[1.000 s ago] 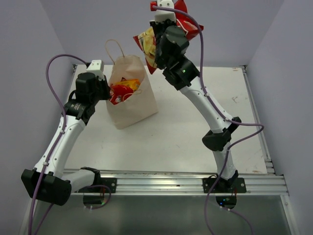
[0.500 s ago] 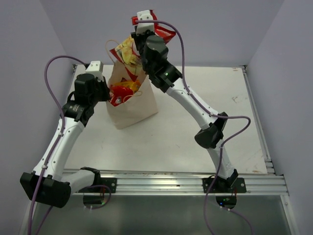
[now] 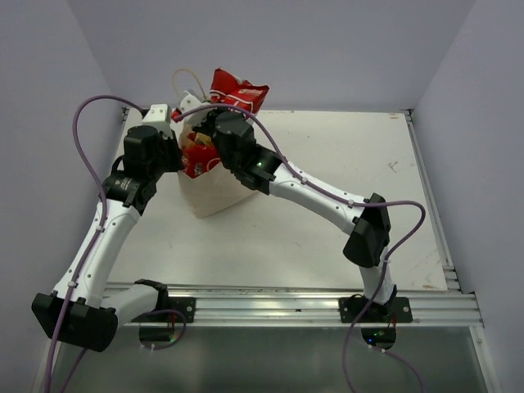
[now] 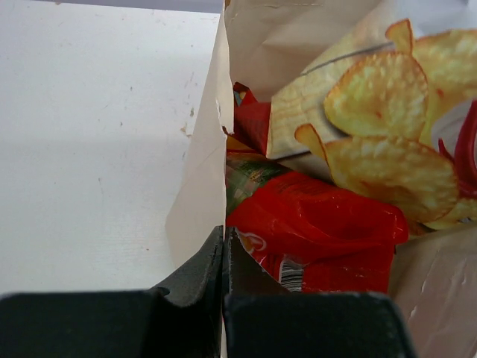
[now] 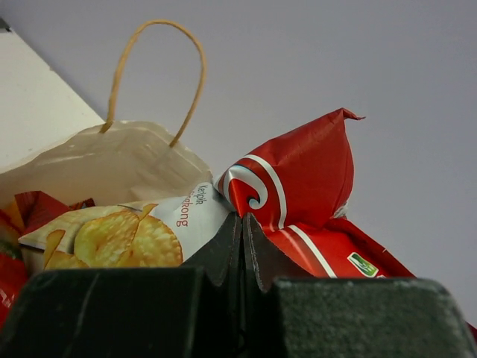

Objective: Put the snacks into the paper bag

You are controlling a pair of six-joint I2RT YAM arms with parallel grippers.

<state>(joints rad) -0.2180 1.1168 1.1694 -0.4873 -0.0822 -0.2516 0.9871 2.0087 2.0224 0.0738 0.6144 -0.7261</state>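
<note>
The brown paper bag [image 3: 214, 195] stands upright in the upper left of the top view. Its mouth is open and one loop handle [image 5: 164, 22] sticks up. The big red-and-white chip bag [image 3: 237, 88] is tilted. Its lower end is down in the mouth and its red top pokes out above. A small red packet [image 4: 320, 231] lies inside, under it.
</note>
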